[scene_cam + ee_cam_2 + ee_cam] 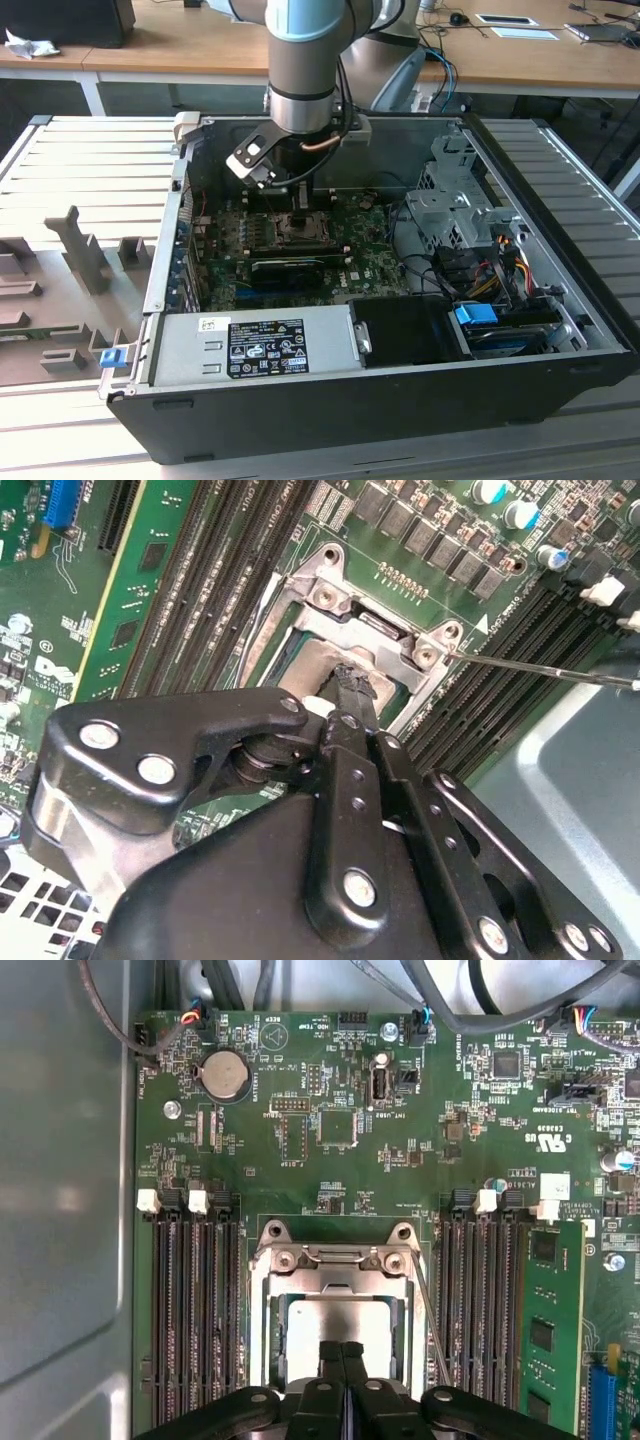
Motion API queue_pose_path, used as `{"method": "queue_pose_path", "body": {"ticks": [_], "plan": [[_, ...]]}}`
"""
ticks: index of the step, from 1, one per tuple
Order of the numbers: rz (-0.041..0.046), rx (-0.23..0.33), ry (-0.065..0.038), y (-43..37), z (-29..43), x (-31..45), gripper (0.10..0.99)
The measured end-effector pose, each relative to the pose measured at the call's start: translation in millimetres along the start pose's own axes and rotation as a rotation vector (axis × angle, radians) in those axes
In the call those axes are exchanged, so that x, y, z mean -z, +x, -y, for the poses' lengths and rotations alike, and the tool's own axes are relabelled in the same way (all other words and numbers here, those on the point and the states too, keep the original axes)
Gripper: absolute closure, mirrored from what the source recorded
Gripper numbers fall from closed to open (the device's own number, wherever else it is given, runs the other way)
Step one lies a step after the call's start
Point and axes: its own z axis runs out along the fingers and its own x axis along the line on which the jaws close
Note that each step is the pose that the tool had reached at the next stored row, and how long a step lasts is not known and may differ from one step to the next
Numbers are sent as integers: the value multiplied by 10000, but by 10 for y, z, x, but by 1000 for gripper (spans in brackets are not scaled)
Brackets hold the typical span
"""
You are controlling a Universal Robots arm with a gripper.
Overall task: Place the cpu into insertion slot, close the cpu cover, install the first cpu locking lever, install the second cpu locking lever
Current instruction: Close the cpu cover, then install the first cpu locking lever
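Both fingers of the gripper (342,1352) are pressed together, their tips down on the cpu (335,1318). It lies in the insertion slot (256,1340) under the lowered cpu cover (335,1278), with a thin wire lever (430,1320) just beside it on the green motherboard (300,1160).

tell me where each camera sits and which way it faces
Exterior view: off the arm, above the open computer case, looking down into it; the arm hangs over the motherboard.
First wrist view: on the wrist, looking down along the shut gripper at the cpu cover.
Second wrist view: on the wrist, slanted across the gripper's black linkage toward that cover.
Both wrist views share gripper and cover.
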Motion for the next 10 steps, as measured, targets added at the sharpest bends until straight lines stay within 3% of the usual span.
{"method": "queue_pose_path", "body": {"ticks": [10], "plan": [[-1, 0, -1, 1, -4, 59, 980]]}}
